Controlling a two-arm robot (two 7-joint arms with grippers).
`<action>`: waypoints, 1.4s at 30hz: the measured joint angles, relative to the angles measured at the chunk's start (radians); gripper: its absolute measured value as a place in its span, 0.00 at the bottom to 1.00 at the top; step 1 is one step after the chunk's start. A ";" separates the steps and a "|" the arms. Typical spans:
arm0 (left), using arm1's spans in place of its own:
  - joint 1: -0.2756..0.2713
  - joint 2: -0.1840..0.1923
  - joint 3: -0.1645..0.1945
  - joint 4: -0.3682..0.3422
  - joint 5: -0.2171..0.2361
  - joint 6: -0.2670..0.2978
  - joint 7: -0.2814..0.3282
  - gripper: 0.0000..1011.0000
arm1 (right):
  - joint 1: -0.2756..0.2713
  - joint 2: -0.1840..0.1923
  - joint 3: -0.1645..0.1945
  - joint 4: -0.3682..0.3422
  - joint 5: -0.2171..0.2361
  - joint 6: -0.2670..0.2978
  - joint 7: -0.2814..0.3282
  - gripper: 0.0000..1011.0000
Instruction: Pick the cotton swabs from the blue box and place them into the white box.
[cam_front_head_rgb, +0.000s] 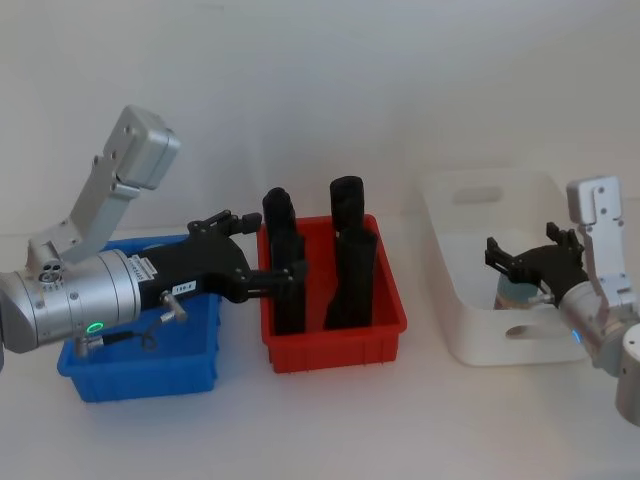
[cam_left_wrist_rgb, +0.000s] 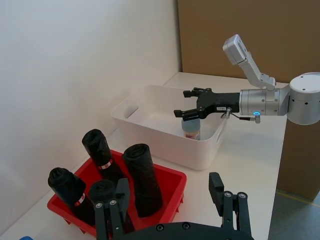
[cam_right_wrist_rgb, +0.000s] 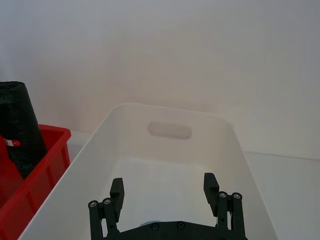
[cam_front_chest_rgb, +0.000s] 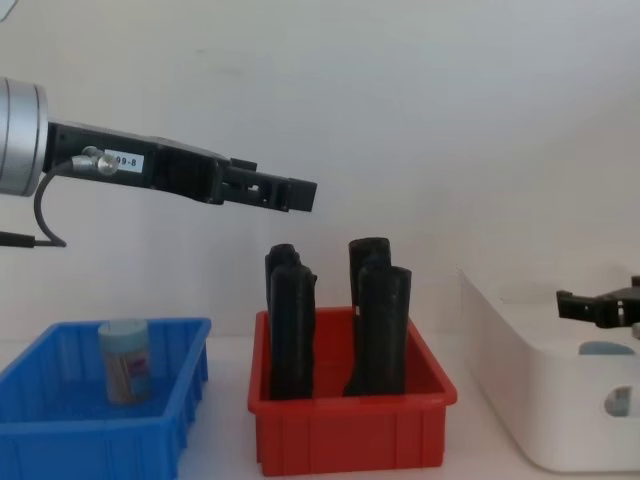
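Note:
One cotton swabs tub (cam_front_chest_rgb: 127, 360) stands upright in the blue box (cam_front_chest_rgb: 100, 440), at the left of the table. High above that box (cam_front_head_rgb: 140, 380) my left gripper (cam_front_head_rgb: 258, 250) is open and empty, pointing toward the red bin; its fingers (cam_left_wrist_rgb: 120, 196) are spread wide. Another cotton swabs tub (cam_left_wrist_rgb: 192, 130) stands inside the white box (cam_left_wrist_rgb: 165, 145) at the right. My right gripper (cam_left_wrist_rgb: 181, 103) hovers just over this tub (cam_front_head_rgb: 518, 295), open, its fingers (cam_right_wrist_rgb: 210, 184) apart and not touching it. Its lid (cam_front_chest_rgb: 605, 349) peeks over the white box's wall (cam_front_chest_rgb: 560, 400).
A red bin (cam_front_head_rgb: 335, 345) holding several tall black rolls (cam_front_head_rgb: 350, 265) sits between the blue box and the white box (cam_front_head_rgb: 480, 190). The rolls rise well above the bin's rim. A pale wall runs close behind the table.

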 joint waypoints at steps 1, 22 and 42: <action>0.000 0.000 0.000 0.000 0.000 0.000 0.000 0.99 | -0.001 0.000 0.000 -0.002 0.001 -0.004 -0.001 0.99; 0.000 0.000 0.000 0.000 0.000 0.000 0.000 0.99 | -0.078 0.026 0.027 -0.154 0.037 -0.061 -0.051 0.99; 0.031 -0.016 0.026 0.001 0.020 -0.059 0.104 0.99 | -0.164 0.049 0.022 -0.275 0.060 -0.050 -0.048 0.99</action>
